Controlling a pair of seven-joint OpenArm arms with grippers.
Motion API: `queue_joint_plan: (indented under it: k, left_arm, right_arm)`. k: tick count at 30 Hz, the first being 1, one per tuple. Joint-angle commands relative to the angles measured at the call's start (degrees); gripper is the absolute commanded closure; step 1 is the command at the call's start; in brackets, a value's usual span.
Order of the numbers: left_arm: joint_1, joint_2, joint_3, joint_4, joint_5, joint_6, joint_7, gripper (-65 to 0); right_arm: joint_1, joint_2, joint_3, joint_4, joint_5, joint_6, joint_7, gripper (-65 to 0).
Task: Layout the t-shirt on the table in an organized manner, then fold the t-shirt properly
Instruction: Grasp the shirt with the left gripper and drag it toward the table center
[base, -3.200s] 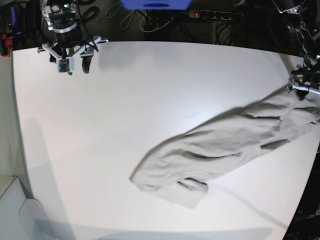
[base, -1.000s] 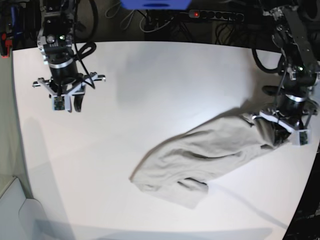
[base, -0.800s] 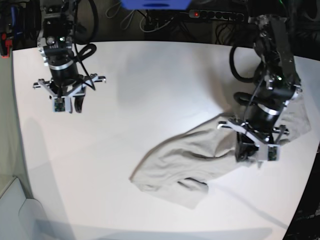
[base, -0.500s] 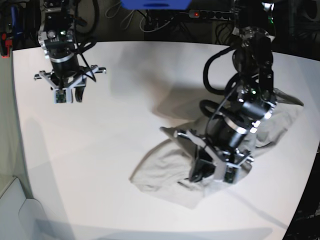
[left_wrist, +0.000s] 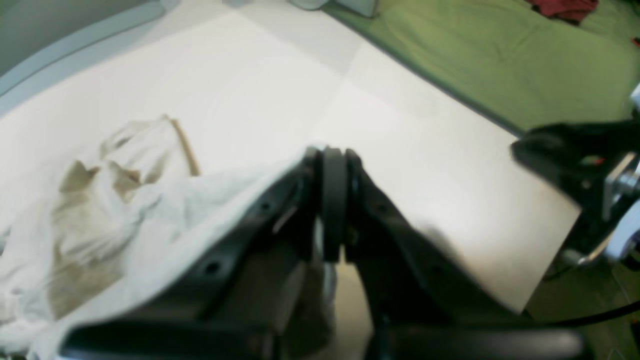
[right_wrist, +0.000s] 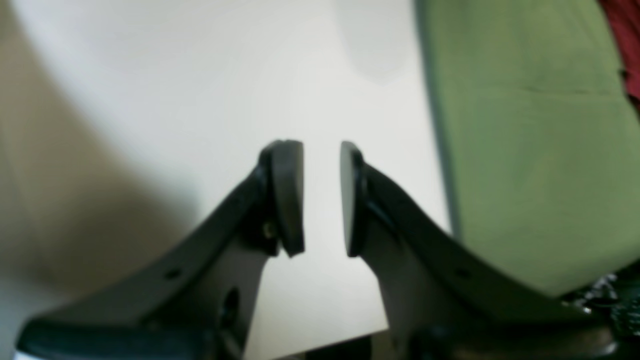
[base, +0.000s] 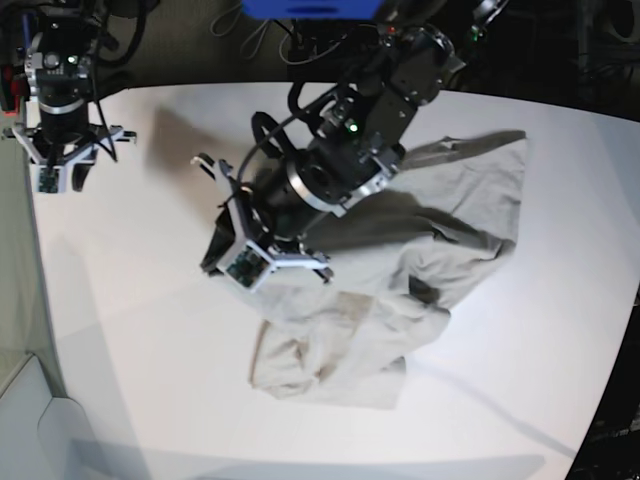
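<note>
Left wrist view: left gripper (left_wrist: 332, 205) pressed together, pads meeting with a fold of the t-shirt (left_wrist: 100, 220) pinched at the tip; cloth draped over the left finger and trailing down to the left in a rumpled heap, a hem edge showing near the far end. Base view: same gripper (base: 262, 262) high over the middle of the table (base: 150, 330), arm reaching in from the far edge; t-shirt (base: 440, 230) bunched under and beside it, one part spread toward the far right, another crumpled lobe lying nearer the front edge. Right wrist view: right gripper (right_wrist: 321, 197) parted by a narrow gap, nothing between the pads, bare white tabletop (right_wrist: 200, 75) beneath, green floor (right_wrist: 525, 150) beyond the table edge. Base view: right gripper (base: 58, 170) at the far left corner, well apart from the cloth. Left wrist view: image blurred, fine detail of the pinched fold not readable.
</note>
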Motion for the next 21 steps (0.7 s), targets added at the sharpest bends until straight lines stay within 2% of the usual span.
queue_joint_plan:
  k: [1,3,9,11,14,21]
  left_arm:
    - [-1.0,0.9,0.1,0.8,-0.1,0.2,-1.6,-4.1]
    - [-0.8,0.9,0.3,0.9,-0.2,0.2,-1.6,-13.4]
    - [0.7,0.8,1.7,1.3,-0.4,0.2,-1.6,-55.8]
    - [1.1,0.8,1.2,1.4,-0.3,0.5,-1.8,-65.0]
    - [1.0,0.9,-2.5,1.3,0.2,0.8,-2.1,-65.0]
    - [0.7,6.9,-28.6,1.7,-0.4,0.4,-1.7,-65.0]
  right_arm:
    - [0.2,0.4,1.1,1.0,0.0,1.9,1.4,-11.2]
    - [0.3,0.4,1.9,1.0,0.0,2.8,1.4,-12.3]
    - [0.0,0.4,1.8,1.0,0.0,2.9,1.4,-22.8]
    - [-0.1,0.4,1.8,1.0,0.1,2.9,1.4,-25.2]
    - [0.3,0.4,1.8,1.0,0.1,2.9,1.4,-25.9]
    - [5.4,0.2,1.7,1.0,0.1,2.9,1.4,-25.9]
